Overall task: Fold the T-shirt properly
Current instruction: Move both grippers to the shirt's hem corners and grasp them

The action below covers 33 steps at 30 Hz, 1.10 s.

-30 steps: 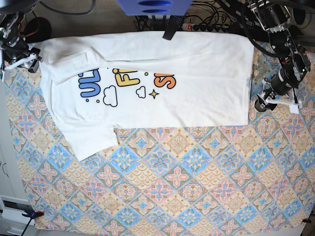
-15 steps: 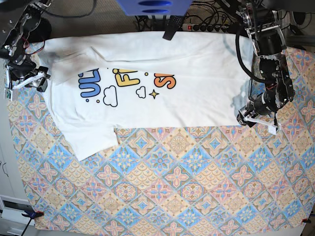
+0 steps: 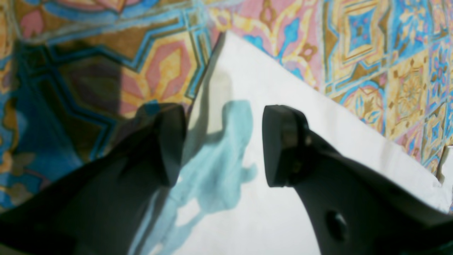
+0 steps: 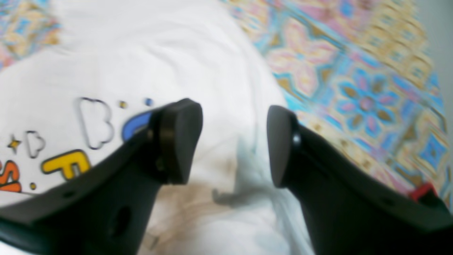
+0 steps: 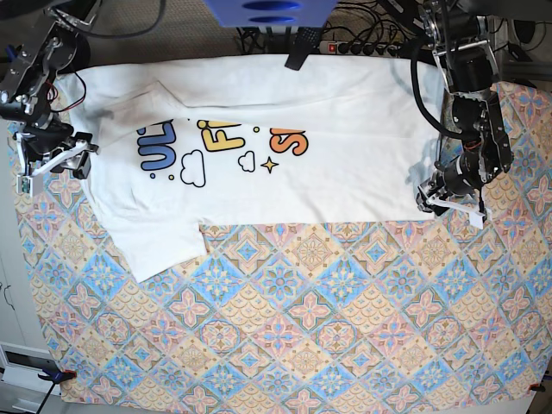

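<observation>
The large white printed T-shirt [image 5: 267,147] lay flat at the far part of the blue-orange patterned tablecloth [image 5: 302,328], its top edge partly hidden by a small dark strap. The left gripper [image 3: 223,141] was half open, empty, over the hem corner. The right gripper [image 4: 233,141], blurred, was open, empty, above the sleeve. Both had come closer than a second before.

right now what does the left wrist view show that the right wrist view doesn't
Only the left wrist view shows the open left gripper above a plain corner of the T-shirt. Only the right wrist view shows the open right gripper and the print: clouds, a star, coloured letters. Both show white shirt cloth lying on the tablecloth, nothing between the jaws.
</observation>
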### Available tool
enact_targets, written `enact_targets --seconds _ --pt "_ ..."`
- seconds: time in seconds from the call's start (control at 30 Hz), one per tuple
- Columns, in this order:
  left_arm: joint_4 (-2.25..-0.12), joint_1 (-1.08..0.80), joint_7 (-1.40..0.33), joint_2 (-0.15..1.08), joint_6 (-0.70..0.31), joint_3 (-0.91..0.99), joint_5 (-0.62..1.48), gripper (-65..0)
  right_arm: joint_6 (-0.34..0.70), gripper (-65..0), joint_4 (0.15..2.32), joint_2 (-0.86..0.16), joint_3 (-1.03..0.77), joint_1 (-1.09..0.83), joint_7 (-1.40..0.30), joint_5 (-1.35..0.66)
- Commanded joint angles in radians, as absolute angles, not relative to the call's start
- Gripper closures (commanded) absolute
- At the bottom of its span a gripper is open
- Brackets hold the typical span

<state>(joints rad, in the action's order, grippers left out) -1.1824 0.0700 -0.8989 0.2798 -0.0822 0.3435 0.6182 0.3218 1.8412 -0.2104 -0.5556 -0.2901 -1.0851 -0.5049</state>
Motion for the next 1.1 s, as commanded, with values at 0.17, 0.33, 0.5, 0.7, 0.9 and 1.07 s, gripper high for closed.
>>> enact_targets --seconds 0.17,0.33,0.5,0.7,0.9,1.07 --pt "-1.136 0.094 -0.872 0.285 -0.088 0.335 0.622 -34.3 0.318 -31.8 1.857 -0.229 -0.565 -0.249 -1.073 -0.503" --pt "-1.133 0.091 -0.872 0.262 -0.096 0.237 0.633 -32.8 0.318 -31.8 1.814 -0.229 -0.565 -0.242 -1.073 -0.503" --pt "-1.135 0.093 -0.871 0.259 -0.097 0.202 0.636 -11.1 0.318 -31.8 1.759 -0.232 -0.565 -0.225 -1.072 -0.501" --pt "-1.139 0.093 -0.871 0.265 -0.159 0.208 0.636 -0.1 0.318 -31.8 1.678 -0.265 -0.55 -0.153 -1.07 -0.501" --pt "-1.27 0.054 -0.871 0.269 -0.16 0.208 0.631 0.0 0.318 -31.6 1.558 -0.325 -0.44 -0.042 -1.064 -0.441" --pt "-1.369 0.022 -0.871 0.269 -0.16 0.208 0.628 0.0 0.318 -31.6 1.451 -0.334 -0.337 0.054 -1.03 -0.328"
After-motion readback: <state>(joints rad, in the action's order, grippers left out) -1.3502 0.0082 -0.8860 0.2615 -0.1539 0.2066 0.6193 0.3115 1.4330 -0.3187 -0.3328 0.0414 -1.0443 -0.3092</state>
